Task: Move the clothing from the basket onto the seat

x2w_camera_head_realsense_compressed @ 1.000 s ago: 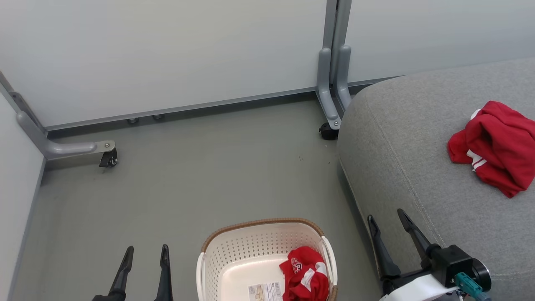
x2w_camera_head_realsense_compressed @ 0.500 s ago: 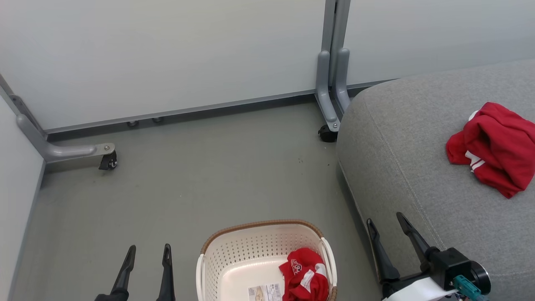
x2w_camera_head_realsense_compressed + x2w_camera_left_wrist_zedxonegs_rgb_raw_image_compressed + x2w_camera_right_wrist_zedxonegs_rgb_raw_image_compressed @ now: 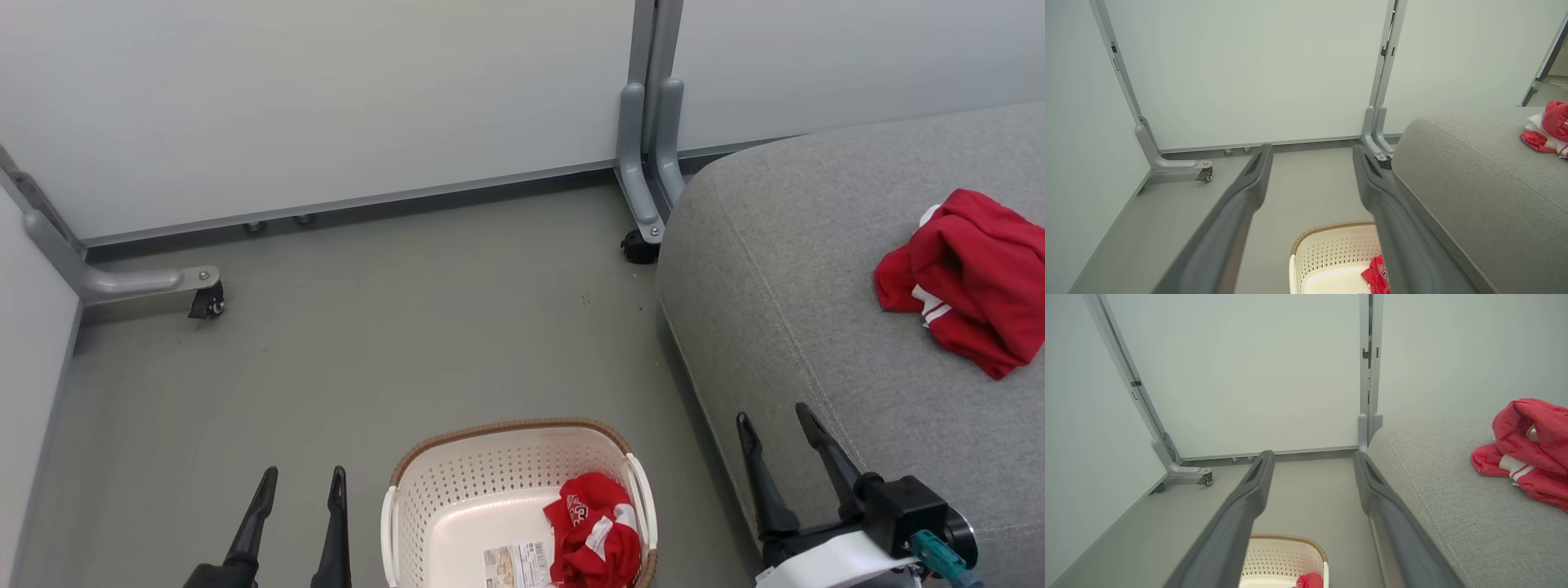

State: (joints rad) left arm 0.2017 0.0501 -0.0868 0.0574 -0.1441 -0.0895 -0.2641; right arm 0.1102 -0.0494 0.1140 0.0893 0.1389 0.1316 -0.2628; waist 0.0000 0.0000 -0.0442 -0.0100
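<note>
Clothing is lying in two places as I am looking down: one crumpled red garment with white stripes (image 3: 971,282) is resting on the grey seat (image 3: 816,327), toward its right side, and a second red garment with white patches and dark lettering (image 3: 594,535) is sitting bunched in the right-hand part of the basket (image 3: 506,427). The basket, cream-white and perforated with a brown woven-look rim, is standing on the grey floor (image 3: 408,343) near the seat's left side, and a label sticker (image 3: 516,565) is showing on its bare base just beside the garment. I am holding my left tool (image 3: 303,474) above the floor to the left of the basket, its two dark fingers standing wide apart and gripping nothing. My right tool (image 3: 774,416) is hanging by the seat's left edge, to the right of the basket, its jaws likewise spread wide and empty. Neither tool is touching the basket or either garment. Pale partition panels (image 3: 326,98) are closing off the far side of the floor, and a grey metal foot with a black caster (image 3: 208,304) is standing at the far left.
</note>
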